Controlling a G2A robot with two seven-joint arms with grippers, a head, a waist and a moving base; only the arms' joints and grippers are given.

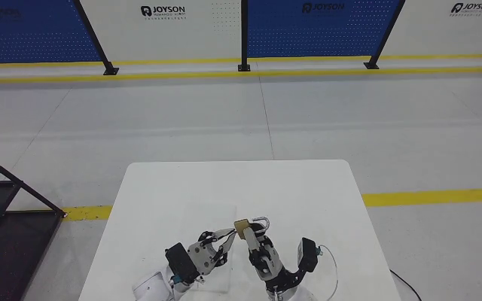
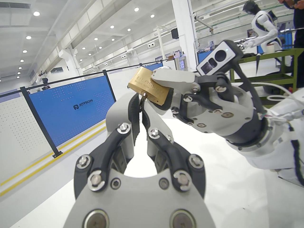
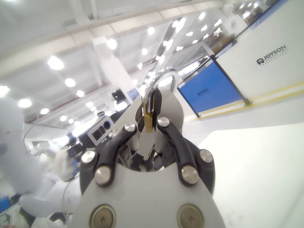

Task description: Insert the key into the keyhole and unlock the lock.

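Key [image 2: 142, 99] at lock [image 2: 147, 87] — mostly hidden by left gripper [image 2: 140, 107].

Brushed brass lock [image 2: 142, 83] with glossy steel shackle [image 3: 174, 83]; smooth matt white table [image 1: 188, 196].

The lock [image 2: 149, 86] was a small brass padlock with a silver shackle [image 1: 260, 222]. It was lifted above the near part of the table [image 1: 188, 188], clamped across its flat faces by the right gripper [image 2: 162, 91]. Its body was tilted, with the shackle toward the robot's right. The key [image 2: 143, 98] was a small metal one, pinched between the pads of the left gripper [image 2: 140, 106]. It met the lock's bottom face at the keyhole. How deep it sat could not be told, nor whether the shackle was released.
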